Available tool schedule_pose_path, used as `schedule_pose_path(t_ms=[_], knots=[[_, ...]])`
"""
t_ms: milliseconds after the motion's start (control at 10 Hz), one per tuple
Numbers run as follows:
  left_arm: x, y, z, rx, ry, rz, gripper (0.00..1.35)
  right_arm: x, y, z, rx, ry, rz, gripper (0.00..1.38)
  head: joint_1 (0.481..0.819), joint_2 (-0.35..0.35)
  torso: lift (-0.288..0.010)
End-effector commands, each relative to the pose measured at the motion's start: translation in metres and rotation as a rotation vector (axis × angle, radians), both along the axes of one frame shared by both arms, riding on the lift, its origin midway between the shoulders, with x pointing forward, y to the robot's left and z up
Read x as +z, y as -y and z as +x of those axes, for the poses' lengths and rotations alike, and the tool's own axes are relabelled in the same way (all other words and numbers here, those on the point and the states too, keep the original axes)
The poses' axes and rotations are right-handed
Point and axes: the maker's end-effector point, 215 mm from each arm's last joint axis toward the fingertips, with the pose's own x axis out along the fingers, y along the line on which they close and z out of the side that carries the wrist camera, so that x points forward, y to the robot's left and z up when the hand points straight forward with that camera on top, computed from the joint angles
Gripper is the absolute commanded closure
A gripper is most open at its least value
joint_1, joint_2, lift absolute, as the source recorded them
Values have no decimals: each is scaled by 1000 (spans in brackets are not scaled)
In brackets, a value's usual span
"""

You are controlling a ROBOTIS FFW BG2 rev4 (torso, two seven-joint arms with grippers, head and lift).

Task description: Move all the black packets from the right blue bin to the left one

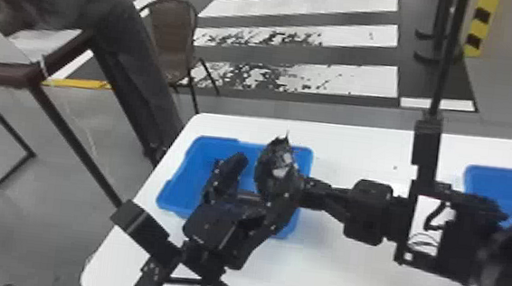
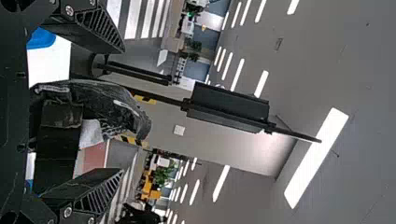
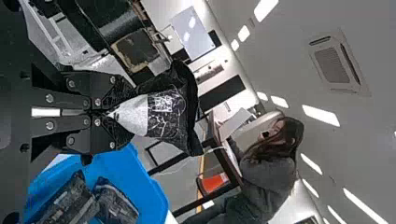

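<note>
Indoors, white table (image 1: 345, 281), chair (image 1: 169, 26) beyond; left fingers (image 1: 225, 175) spread, right fingers (image 1: 320, 194) pinching black packet (image 1: 273, 161).

Left bin (image 1: 197, 150) and right bin (image 1: 503, 184) are both blue; table (image 1: 345, 284) is white; held packet (image 3: 180, 116) is black with white marks.

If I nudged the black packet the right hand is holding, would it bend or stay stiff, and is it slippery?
The black packet would probably bend easily: it narrows where the right hand pinches it, and its far end is flared and creased. The shine on its wrapper suggests it could be somewhat slippery.
</note>
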Motion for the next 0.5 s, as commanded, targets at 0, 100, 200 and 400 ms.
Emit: schedule_pose_path(t_ms=[0, 100, 200, 400], knots=[[-4, 2, 0, -6, -15, -12, 133, -2, -9, -9, 28, -6, -2, 1133, 695, 350, -140], [-13, 3, 2, -17, -53, -37, 142, -2, -10, -11, 33, -9, 0, 1133, 695, 350, -140], [-25, 0, 3, -15, -93, -22, 409, -4, -10, -11, 32, -20, 3, 1133, 695, 350, -140], [-16, -8, 1, 23, -75, -2, 1207, -5, -9, -10, 31, -22, 0, 1133, 695, 350, -140]])
